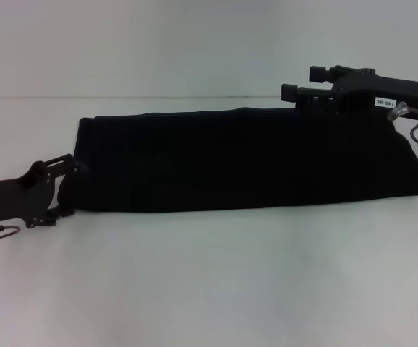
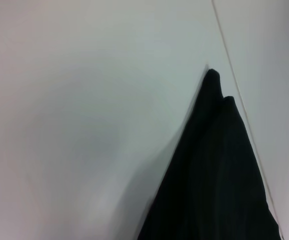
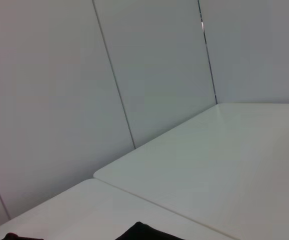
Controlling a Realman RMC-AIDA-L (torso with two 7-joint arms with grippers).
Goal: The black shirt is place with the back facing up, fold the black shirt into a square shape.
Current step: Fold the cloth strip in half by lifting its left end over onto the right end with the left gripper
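Observation:
The black shirt [image 1: 238, 159] lies on the white table [image 1: 209, 275] folded into a long strip running left to right. My left gripper [image 1: 63, 189] is at the strip's near left corner, where the fabric bunches toward it; it is open at that corner. The left wrist view shows the shirt [image 2: 214, 180] stretching away over the table. My right gripper [image 1: 304, 83] is open and empty, raised over the far right part of the strip. A sliver of the shirt [image 3: 147, 232] shows in the right wrist view.
A seam [image 1: 158, 98] runs across the table just behind the shirt. White wall panels [image 3: 134, 75] stand beyond the table. Bare table surface lies in front of the shirt.

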